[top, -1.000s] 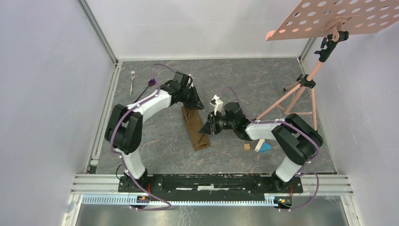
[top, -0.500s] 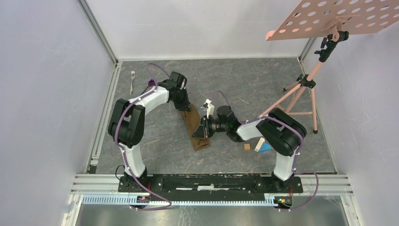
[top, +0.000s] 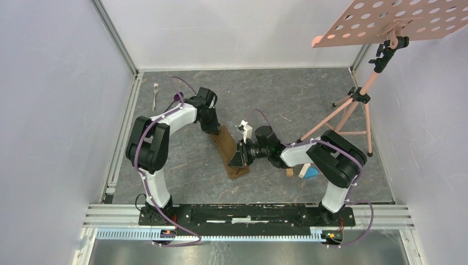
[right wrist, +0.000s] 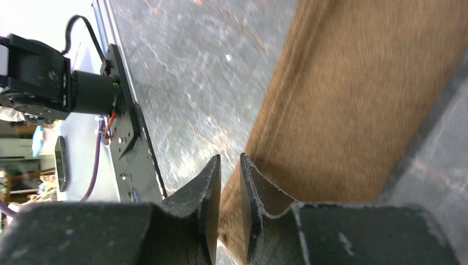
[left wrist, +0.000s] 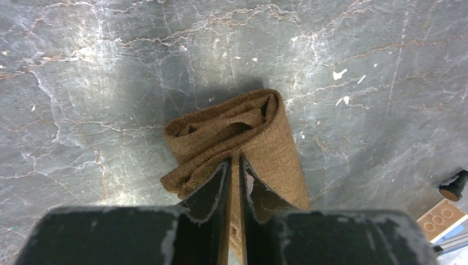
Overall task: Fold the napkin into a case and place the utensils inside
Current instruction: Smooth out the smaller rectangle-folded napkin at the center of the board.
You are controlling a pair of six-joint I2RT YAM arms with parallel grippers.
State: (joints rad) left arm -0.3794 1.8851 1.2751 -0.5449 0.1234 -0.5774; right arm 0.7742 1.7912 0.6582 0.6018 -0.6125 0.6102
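Low in the overhead view, right of centre: a wooden block and a blue block on the grey table, close by the right arm.

Just left of those, right gripper down on the lower end of the case. Seen from its own wrist: fingers drawn nearly together over the long edge of the brown cloth, still slightly apart and not gripping it.

Mid-frame: case lying flat as a long narrow strip, slanting from upper left to lower right. From the left wrist, folded layers gaping slightly at the end away from the camera.

At the strip's upper end, left gripper, clenched on a thin fold of the cloth, plain in its wrist view.

Farther up, near the table's upper left corner: fork and, just right of it, purple spoon, both out on the table and well apart from the case, the spoon close under the left arm's cable.

Far right: pink stand with a perforated board on top.
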